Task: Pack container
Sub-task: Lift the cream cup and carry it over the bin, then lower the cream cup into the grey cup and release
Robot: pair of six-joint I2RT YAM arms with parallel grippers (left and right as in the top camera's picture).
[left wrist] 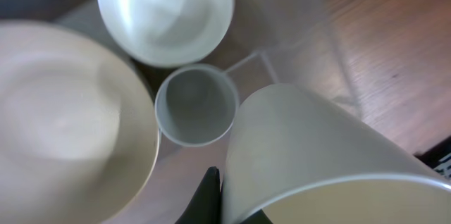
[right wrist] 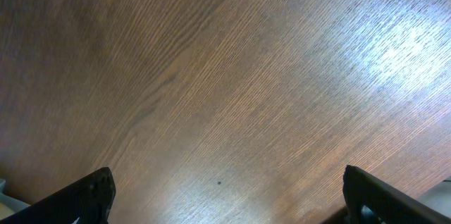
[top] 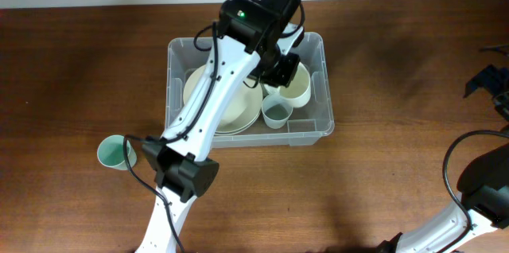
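The left pincer [top: 280, 68] hangs above the container [top: 328, 102], closed on the rim of a cream cup [top: 297, 86]. In the left wrist view one dark finger [left wrist: 209, 196] lies against the cup's outer wall, and the cup hides the other finger. The container lies wholly beneath this pincer, a clear bin resting on the wooden table [top: 398, 46].

Below the gripped cup, clear of it, stands a small pale cup [left wrist: 196, 104], upright and open. Past that, farther from the pincer, sits a white bowl [left wrist: 165, 13]. A large cream bowl [left wrist: 63, 118] fills the bin on the side of the visible finger. A green cup [top: 114, 152] stands on the table outside the bin, well apart from the pincer, near the arm's base.

The right pincer [right wrist: 232, 192] holds its fingers spread wide over bare wood, gripping nothing, well away from the container.
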